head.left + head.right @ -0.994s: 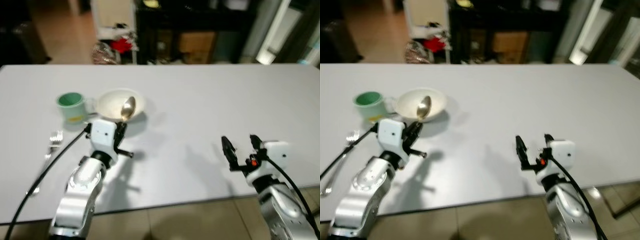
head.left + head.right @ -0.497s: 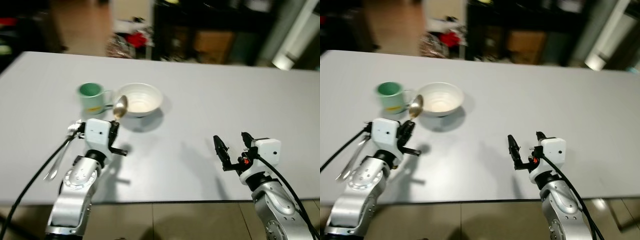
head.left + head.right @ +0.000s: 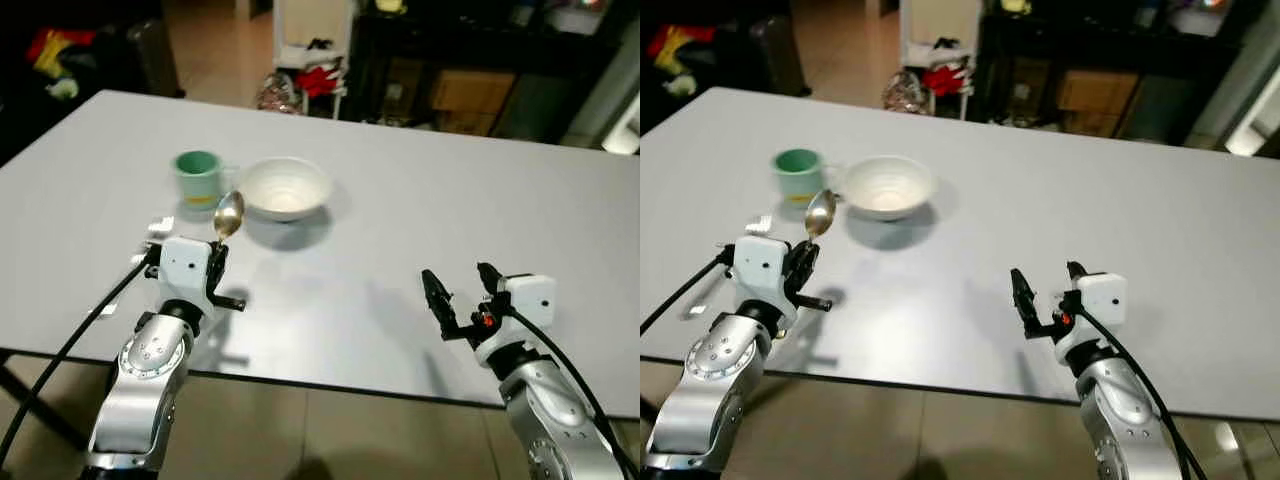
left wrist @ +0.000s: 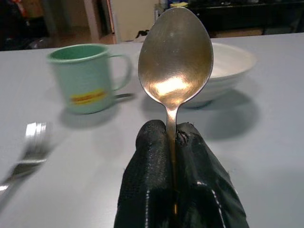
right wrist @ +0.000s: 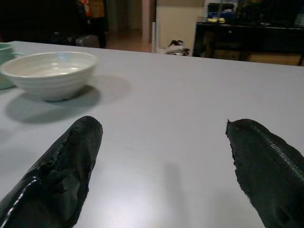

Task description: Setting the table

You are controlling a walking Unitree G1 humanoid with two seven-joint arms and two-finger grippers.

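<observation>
My left gripper is shut on the handle of a metal spoon, which stands upright with its bowl facing the wrist camera. It hovers over the white table, on the near side of a white bowl and a green mug. A fork lies flat on the table to the left of that gripper. My right gripper stands open near the table's front edge at the right, with nothing between its fingers.
Dark shelving and cardboard boxes stand beyond the far edge, with red clutter on the floor. The table's front edge runs beneath both arms. A black cable hangs from the left arm.
The camera has shifted, so the whole scene sits differently. The spoon in my left gripper has moved left, away from the bowl. The right gripper stays open.
</observation>
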